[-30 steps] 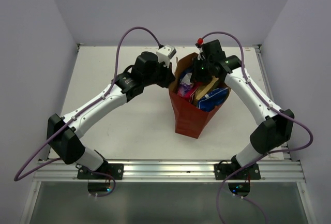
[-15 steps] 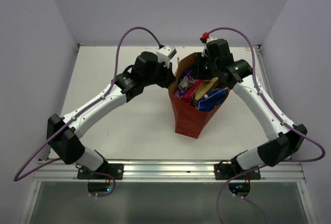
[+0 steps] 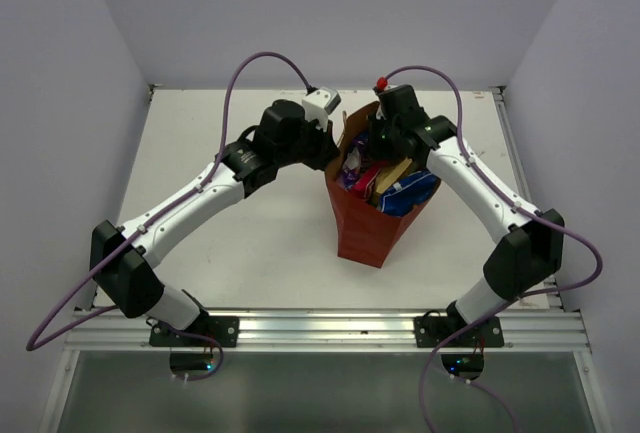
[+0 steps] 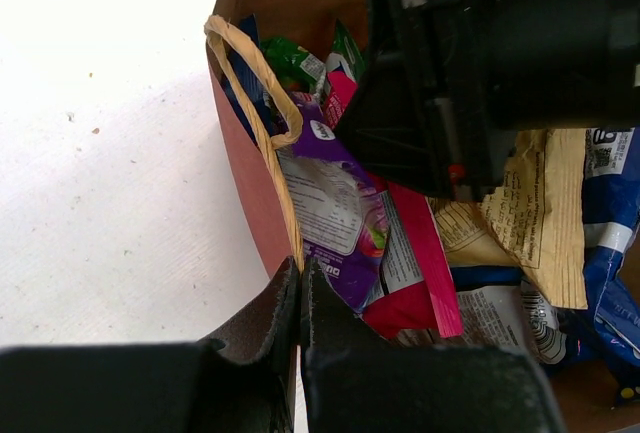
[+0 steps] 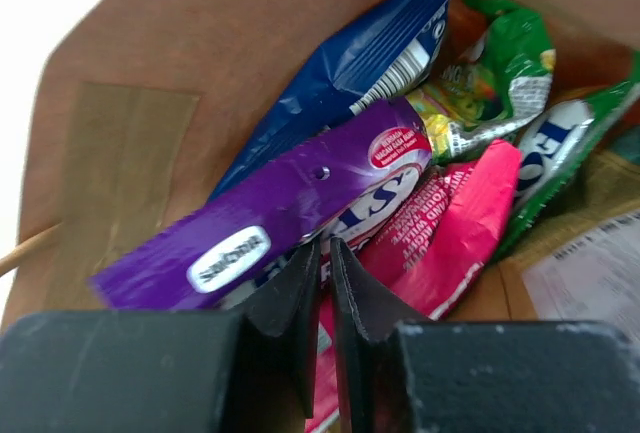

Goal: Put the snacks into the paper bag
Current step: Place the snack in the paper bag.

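White table [image 3: 250, 223]: paper bag [image 3: 365, 238] upright mid-table, snacks [image 3: 388, 181] inside. Left gripper [image 4: 300, 288] pinched shut on bag rim below twine handle [image 4: 255, 88]. Right gripper [image 5: 325, 253] inside bag, jaws almost together over purple packet [image 5: 290, 208]; hold unclear.

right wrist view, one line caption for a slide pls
right end effector over a purple candy packet, pink packet and green packets inside the paper bag

Bright, even light — right wrist view partly blurred.
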You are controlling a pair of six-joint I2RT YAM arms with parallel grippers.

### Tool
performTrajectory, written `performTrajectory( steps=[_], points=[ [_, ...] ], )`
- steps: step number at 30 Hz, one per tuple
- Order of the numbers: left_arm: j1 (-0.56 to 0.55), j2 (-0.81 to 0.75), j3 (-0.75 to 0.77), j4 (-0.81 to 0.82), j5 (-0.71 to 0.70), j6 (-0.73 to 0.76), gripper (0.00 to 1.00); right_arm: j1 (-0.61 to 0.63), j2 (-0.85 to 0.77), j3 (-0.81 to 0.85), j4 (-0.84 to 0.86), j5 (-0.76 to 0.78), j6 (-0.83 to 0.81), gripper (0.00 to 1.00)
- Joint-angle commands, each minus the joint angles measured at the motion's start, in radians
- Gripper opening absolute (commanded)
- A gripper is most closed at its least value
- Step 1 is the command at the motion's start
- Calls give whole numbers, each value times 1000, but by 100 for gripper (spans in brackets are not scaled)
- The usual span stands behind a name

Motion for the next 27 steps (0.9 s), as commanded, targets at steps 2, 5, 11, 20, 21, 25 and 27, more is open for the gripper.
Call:
performTrajectory(
  steps=[2,5,11,20,21,25,27],
  points=[
    [3,-77,17,114,15,-23,0,1,40,-20,66,-46,21,12],
    [3,-83,17,113,9,-27,0,1,53,-19,55,-46,24,13],
    [1,-96,23,90,-49,-60,3,0,-6,15,34,-38,7,18],
    [5,-140,52,38,-198,-90,45,1,-175,87,-15,19,-54,40],
    [5,-140,58,25,-207,-90,48,1,-186,93,-20,20,-62,44],
    [5,-157,84,-7,-239,-86,73,0,-267,99,-16,28,-91,57],
    [5,-179,104,-22,-253,-80,85,1,-302,99,-5,34,-112,66]
  ],
)
